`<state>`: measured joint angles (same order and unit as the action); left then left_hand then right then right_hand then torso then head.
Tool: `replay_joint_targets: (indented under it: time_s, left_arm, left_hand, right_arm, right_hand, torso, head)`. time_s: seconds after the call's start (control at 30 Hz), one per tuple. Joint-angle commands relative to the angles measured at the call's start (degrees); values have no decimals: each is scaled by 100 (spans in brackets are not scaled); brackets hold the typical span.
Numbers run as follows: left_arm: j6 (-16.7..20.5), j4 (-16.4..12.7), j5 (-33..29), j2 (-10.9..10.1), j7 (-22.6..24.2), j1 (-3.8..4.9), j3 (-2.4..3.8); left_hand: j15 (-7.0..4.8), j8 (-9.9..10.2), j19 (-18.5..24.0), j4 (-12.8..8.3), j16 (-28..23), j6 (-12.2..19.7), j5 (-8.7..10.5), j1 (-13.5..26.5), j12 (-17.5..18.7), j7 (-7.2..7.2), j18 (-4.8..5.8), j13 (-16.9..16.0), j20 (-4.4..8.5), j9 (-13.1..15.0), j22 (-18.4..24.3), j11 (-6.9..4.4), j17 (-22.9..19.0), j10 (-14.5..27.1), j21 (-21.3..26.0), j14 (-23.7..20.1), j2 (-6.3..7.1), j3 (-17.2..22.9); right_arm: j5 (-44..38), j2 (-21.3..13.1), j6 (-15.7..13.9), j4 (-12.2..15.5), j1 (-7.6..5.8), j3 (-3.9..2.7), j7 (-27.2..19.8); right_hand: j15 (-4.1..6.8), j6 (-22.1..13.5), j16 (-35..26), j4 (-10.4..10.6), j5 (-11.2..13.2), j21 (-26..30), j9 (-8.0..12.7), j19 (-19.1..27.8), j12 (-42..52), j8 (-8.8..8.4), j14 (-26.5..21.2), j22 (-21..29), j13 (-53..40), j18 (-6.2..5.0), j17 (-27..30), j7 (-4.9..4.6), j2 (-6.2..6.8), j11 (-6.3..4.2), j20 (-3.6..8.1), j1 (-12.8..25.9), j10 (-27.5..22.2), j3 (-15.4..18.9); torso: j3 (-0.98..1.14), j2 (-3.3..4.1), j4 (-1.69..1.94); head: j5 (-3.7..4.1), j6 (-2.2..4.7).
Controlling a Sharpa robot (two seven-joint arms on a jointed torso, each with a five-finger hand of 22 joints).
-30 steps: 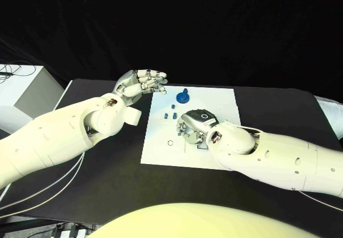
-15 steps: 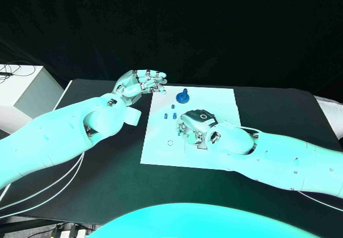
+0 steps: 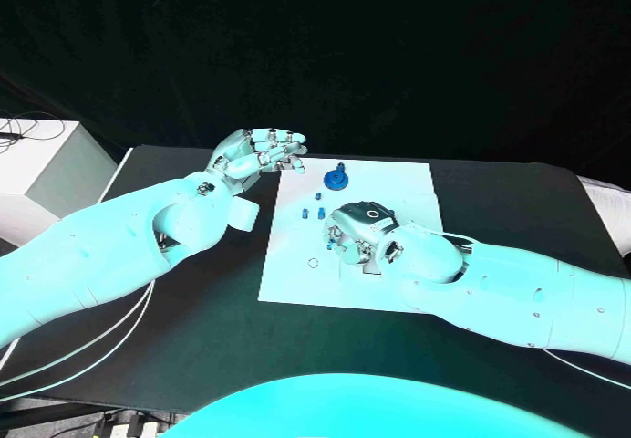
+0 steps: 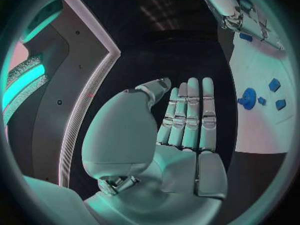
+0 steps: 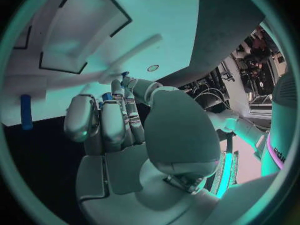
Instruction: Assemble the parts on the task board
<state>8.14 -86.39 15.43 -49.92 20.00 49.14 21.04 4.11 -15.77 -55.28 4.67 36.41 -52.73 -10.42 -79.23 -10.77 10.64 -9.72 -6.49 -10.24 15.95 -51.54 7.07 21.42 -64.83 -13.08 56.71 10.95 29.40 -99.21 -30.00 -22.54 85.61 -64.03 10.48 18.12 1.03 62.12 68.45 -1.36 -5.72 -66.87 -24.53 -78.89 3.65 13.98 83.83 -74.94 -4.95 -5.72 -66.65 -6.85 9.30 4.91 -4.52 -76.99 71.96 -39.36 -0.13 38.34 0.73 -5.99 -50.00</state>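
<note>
Two silver hands are working over the white task board [image 3: 395, 187] on the black table [image 3: 526, 196]. The left hand [image 3: 259, 151] is hovering just off the board's far left corner, palm up, its fingers [image 4: 190, 112] lying straight and side by side, apart from the thumb and holding nothing. Just beyond those fingertips, on the board, a round blue part with an upright peg [image 3: 338, 177] is standing; in the left wrist view the same part [image 4: 248, 98] is sitting beside three smaller blue parts [image 4: 274, 85].

The right hand [image 3: 365, 235] is lying knuckles-up over the middle of the board, its fingers [image 5: 114, 120] curled down toward the white surface. Blue is peeking out at the fingertips in the right wrist view, a small blue piece [image 5: 107, 96] close against them, but whether the hand is gripping it or merely touching it cannot be told. A slim blue peg [image 5: 25, 111] is lying on the board well off to the side of those fingers, apart from them. In the head view, a few small blue parts [image 3: 312, 213] are lying in a short row just beside the right hand's fingertips, between the two hands, and a small ring outline [image 3: 313, 264] is marked on the board near the hand's thumb side.
</note>
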Motion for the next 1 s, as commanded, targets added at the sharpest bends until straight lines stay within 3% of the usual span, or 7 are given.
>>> replay_joint_targets:
  time_s: [0.03, 0.4, 0.7, 1.0]
  left_arm:
    - [-88, -10, 12, 6, 23, 2, 5]
    - [-91, -7, 15, 5, 15, 2, 5]
    - [-88, 0, 22, 5, 1, 2, 5]
    - [-86, 2, 24, 2, -8, 2, 5]
  left_hand:
    - [32, 39, -6, -3, -55, 2, 3, -51, 48, 37, -49, 2, -8, -10, 16, 35, 27, 3, 54, 17, -5, -44]
    - [32, 39, -6, -3, -55, 2, 3, -51, 48, 37, -49, 2, -8, -10, 16, 35, 27, 3, 54, 17, -5, -44]
    - [32, 40, -7, -2, -64, 0, 3, -52, 52, 37, -49, 1, -9, -10, 19, 35, 35, 1, 60, 17, -8, -48]
    - [32, 40, -7, -2, -64, 0, 3, -52, 52, 37, -49, 1, -9, -10, 19, 35, 35, 1, 60, 17, -8, -48]
  right_arm:
    - [-80, 18, 175, -59, 23, 11, 18]
    - [-79, 37, 243, -86, 41, 24, -30]
    - [77, 28, 518, -92, 42, 28, -404]
    - [105, 14, 415, -67, 42, 32, -494]
  right_hand:
    - [35, 37, 39, 1, -36, -36, -5, -49, 27, 19, 235, -238, -5, 90, 5, -21, -31, -169, -4, -1, 197, -28]
    - [33, 28, 31, -4, -40, -17, -11, -38, 20, 21, 231, -232, -3, 86, 24, -24, -30, -165, -5, 4, 193, -34]
    - [-9, -71, 83, 10, -35, 17, -28, -5, -9, -9, 219, -241, 36, 84, 26, -53, 75, -119, -38, 116, 45, 62]
    - [-45, -192, 110, 50, -14, 26, -7, 2, -17, -80, 206, -253, 74, 84, 43, -83, 155, -76, -70, 187, -114, 118]
  torso:
    - [2, -1, 4]
    - [3, -1, -2]
    - [0, -6, 0]
    - [1, -1, -1]
  head:
    - [4, 0]
    - [0, 0]
    - [-2, 0]
    - [-1, 0]
